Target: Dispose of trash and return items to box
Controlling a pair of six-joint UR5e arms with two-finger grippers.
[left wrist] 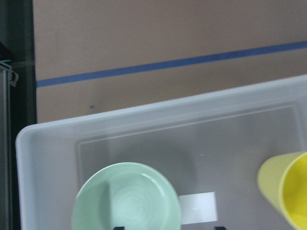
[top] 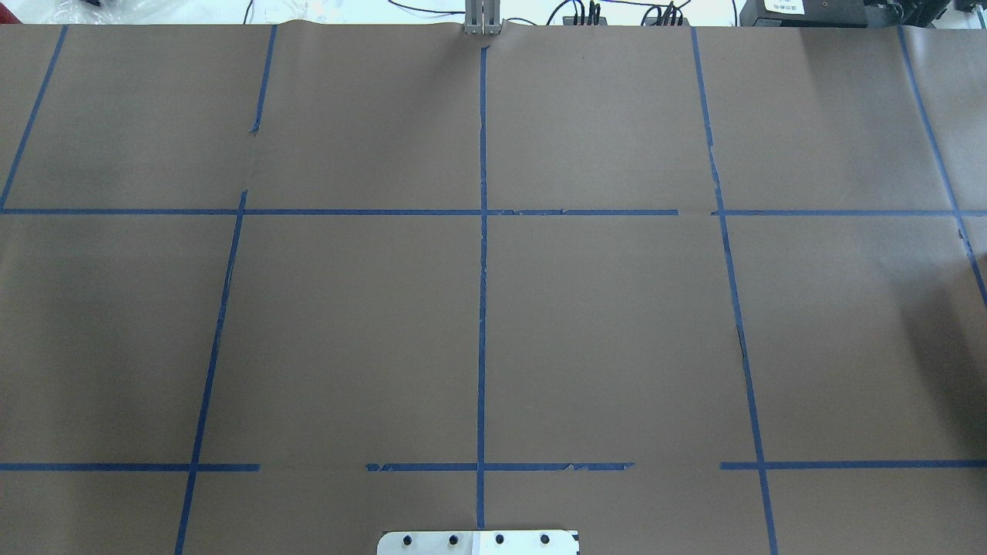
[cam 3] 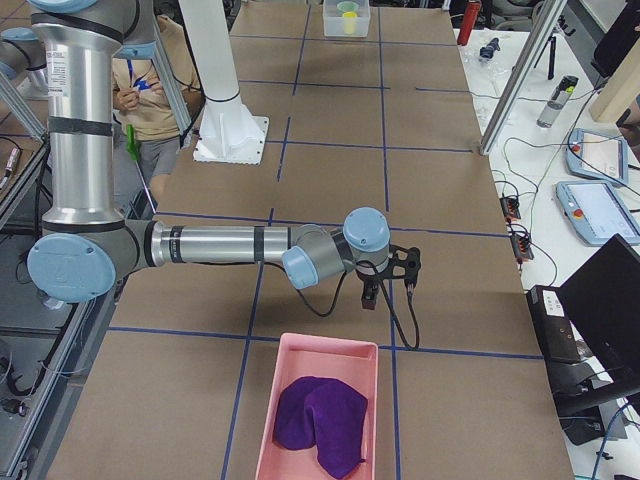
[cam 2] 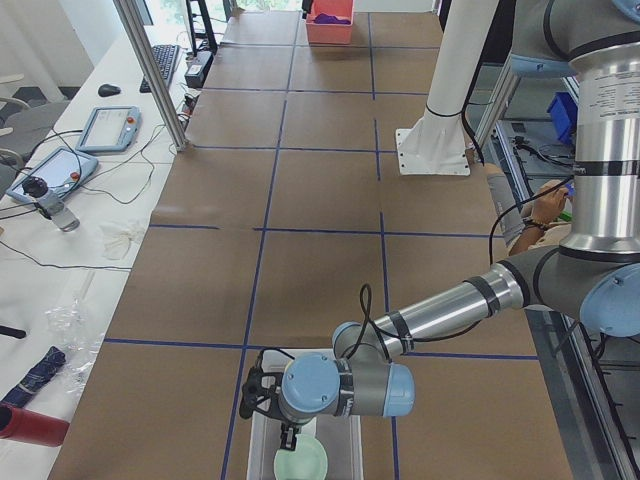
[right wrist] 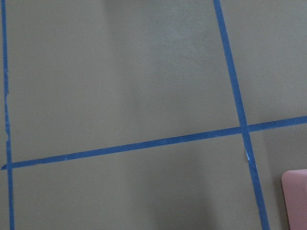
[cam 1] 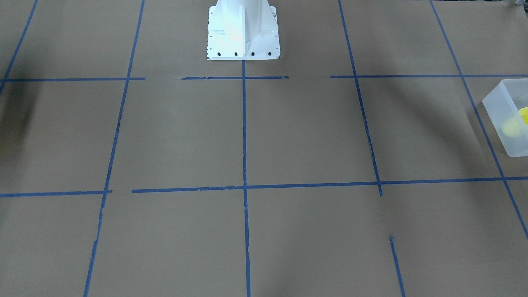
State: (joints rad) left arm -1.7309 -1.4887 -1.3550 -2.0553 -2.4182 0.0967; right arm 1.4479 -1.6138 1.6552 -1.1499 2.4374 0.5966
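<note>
My bench (top: 347, 324) is wrapped in plain brown paper, with blue tape (top: 483, 308) marking out a big grid. Off to one side there's a white desk (cam 2: 100, 190) cluttered with cables, a keyboard (cam 2: 170, 58) and two teach pendants (cam 2: 108, 127), plus a slanted silver post (cam 2: 150, 70). There's pretty bright daylight at the far end.

The translucent frosted-white box (left wrist: 144, 115) sits flat on the counter (left wrist: 144, 38) directly beneath the left pincer (cam 2: 288, 438), with its straight walls upright and its top open. The small, bright yellow cup (left wrist: 287, 191), tapered with a round rim, stands mouth up on the box's floor, off to one side of the pincer.
</note>
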